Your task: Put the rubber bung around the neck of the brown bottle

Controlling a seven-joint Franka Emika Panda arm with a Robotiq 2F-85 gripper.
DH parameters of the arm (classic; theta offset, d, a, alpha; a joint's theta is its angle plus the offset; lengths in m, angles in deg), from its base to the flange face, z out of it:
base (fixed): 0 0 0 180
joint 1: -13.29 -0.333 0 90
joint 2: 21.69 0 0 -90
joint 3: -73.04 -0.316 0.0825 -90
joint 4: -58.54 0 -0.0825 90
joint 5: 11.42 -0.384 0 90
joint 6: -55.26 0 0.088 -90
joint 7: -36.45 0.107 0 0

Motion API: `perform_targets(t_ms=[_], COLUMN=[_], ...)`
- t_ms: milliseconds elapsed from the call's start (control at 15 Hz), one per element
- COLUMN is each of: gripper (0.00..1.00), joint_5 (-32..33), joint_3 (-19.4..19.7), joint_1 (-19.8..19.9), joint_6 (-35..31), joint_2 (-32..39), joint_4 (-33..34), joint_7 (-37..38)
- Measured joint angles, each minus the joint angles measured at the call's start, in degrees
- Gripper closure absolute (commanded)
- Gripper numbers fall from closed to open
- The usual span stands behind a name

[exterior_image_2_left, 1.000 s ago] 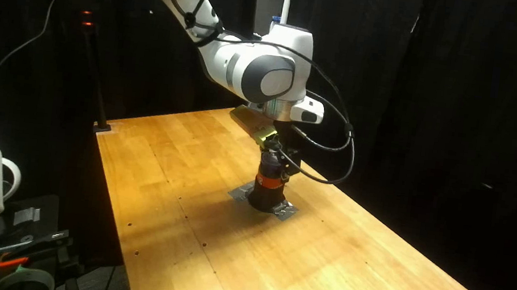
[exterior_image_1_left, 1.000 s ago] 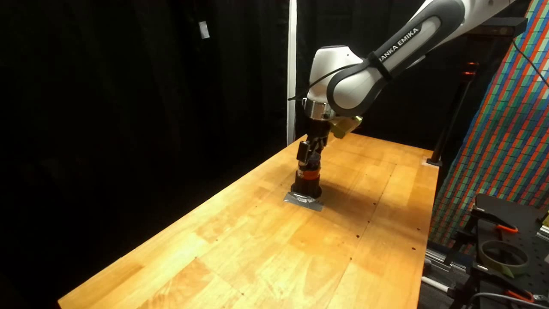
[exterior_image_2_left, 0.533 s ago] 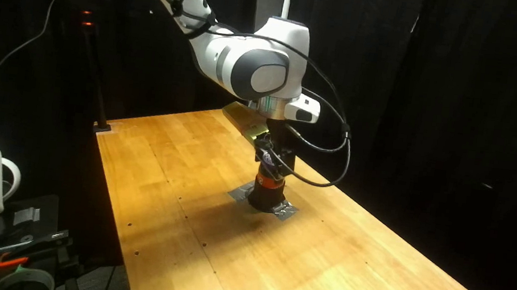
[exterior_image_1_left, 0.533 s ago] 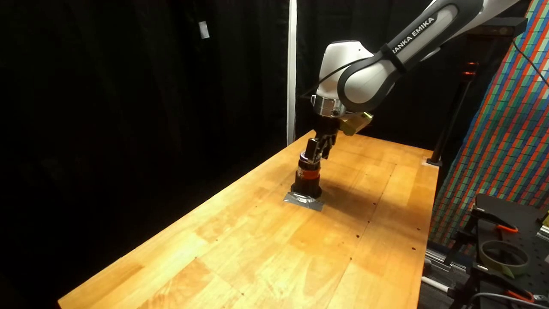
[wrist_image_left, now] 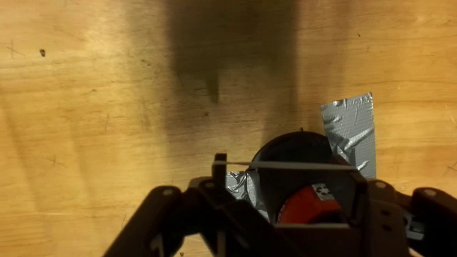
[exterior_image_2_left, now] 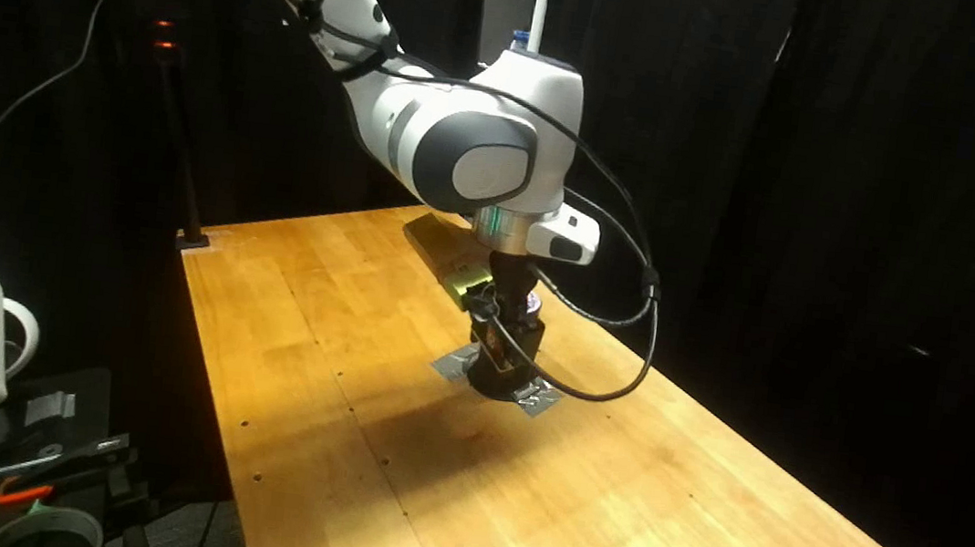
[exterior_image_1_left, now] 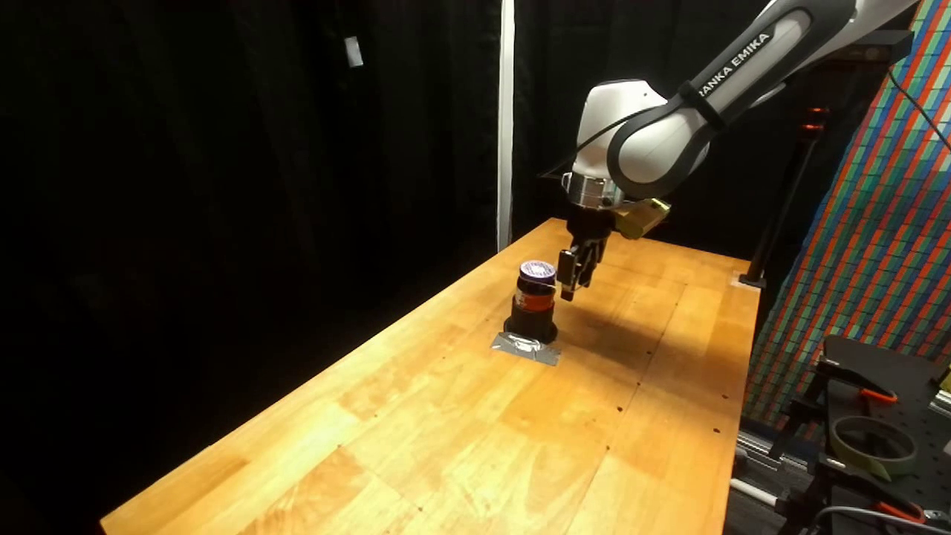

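Note:
The brown bottle [exterior_image_1_left: 533, 288] is squat and upright, with an orange-red band and a pale patterned top [exterior_image_1_left: 537, 270]. In the wrist view its orange-red part [wrist_image_left: 303, 203] shows below the fingers, while its top is hidden. My gripper [exterior_image_1_left: 576, 290] is open beside the bottle's upper part, with its fingers [wrist_image_left: 219, 167] apart. A thin pale rubber loop [wrist_image_left: 289, 165], probably the bung, is stretched across the fingertips. In an exterior view a thin pale line [exterior_image_1_left: 542, 284] crosses the bottle's upper part towards the gripper. I cannot tell whether the loop goes around the bottle.
The bottle stands in a dark round base [exterior_image_1_left: 530, 327] on the wooden table [exterior_image_1_left: 446, 431]. Silver tape [wrist_image_left: 351, 132] holds the base down; another strip [exterior_image_2_left: 536, 396] shows in an exterior view. A cable [exterior_image_2_left: 649, 347] hangs in a loop beside the wrist.
My gripper has moved off the bottle's top to a place beside it, rising slightly and then coming lower. The bottle's pale top now shows. The bottle has not moved.

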Motion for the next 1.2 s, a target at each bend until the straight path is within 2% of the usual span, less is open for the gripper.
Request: perform_targets(t_ms=[267,400,533,667,800,867,933,1067,1200], gripper=[0.88,0.95,0.98,0.95,0.92,0.93,0.91,0.93,0.93], joint_5=[-3.94,-7.37,-10.58,-13.23,-13.32,-12.38,-10.44,-4.17,2.71], joint_3=[-0.99,-3.09,-7.1,-13.91,-22.87,-27.33,-31.56,-38.4,-41.8], joint_1=[1.64,3.55,7.03,13.08,21.26,25.42,29.59,37.7,44.09], joint_6=[-12.73,-22.13,-31.45,-38.95,-45.4,-48.63,-52.12,-59.21,-65.39], joint_2=[-0.91,-1.52,-1.86,-1.86,-1.44,-0.82,0.13,2.81,5.8], joint_4=[-6.15,-10.39,-14.64,-18.25,-20.97,-22.06,-23.11,-25.62,-28.17], joint_7=[-2.62,-5.17,-8.34,-11.5,-12.46,-12.39,-12.04,-10.74,-9.95])
